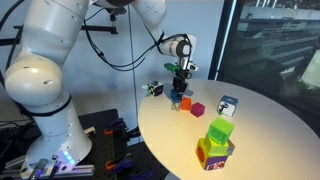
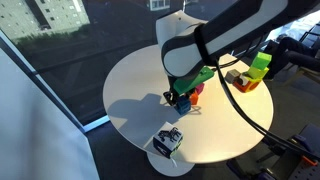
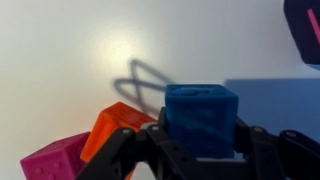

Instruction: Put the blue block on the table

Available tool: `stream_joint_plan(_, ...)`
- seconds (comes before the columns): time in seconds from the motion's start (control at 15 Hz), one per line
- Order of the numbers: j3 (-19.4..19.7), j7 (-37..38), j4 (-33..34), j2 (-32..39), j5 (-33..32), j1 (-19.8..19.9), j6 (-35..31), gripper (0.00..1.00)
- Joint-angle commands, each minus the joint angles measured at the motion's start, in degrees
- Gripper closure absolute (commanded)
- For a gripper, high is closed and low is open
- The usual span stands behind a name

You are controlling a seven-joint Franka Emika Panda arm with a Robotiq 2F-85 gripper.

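Observation:
The small blue block [image 3: 202, 118] sits between my gripper's [image 3: 200, 150] two black fingers, which are shut on its sides. Right beside it on the cream table [image 3: 70, 40] are an orange block [image 3: 118, 128] and a magenta cube [image 3: 55, 162]. In both exterior views the gripper [image 1: 179, 90] [image 2: 181, 98] hangs low over the round table [image 1: 265, 120] [image 2: 130, 90] near its edge. The blue block itself is visible there. I cannot tell whether it touches the table.
A white-and-dark-blue patterned cube [image 1: 228, 104] [image 2: 168, 140] stands on the table. Stacked green blocks [image 1: 220, 130] [image 2: 260, 65] sit on a multicoloured block [image 1: 213, 152]. A dark cube [image 1: 155, 89] lies by the edge; it also shows in the wrist view [image 3: 303, 30].

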State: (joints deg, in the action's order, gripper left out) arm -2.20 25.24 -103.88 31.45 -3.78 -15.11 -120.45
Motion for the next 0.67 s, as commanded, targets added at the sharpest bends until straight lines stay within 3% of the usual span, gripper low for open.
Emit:
stream_joint_plan(0.0,0.23,-1.57,-5.33,-3.08,-1.16,0.32,-4.79,0.7)
stream_joint_plan(0.13,0.36,-1.92,-7.21,-3.57,-1.14,0.43,-7.38,0.7)
stream_joint_plan(0.2,0.43,-2.01,-7.96,-3.82,-0.95,0.55,-8.33,0.56)
stream_joint_plan(0.27,0.42,-2.32,-8.56,-4.21,-0.69,0.75,-8.73,0.2)
stream_joint_plan(0.4,0.61,-2.28,-9.57,-5.25,-0.66,0.86,-9.16,0.19)
stream_joint_plan(0.6,0.9,-1.8,-10.79,-7.62,-0.6,1.12,-8.88,0.0)
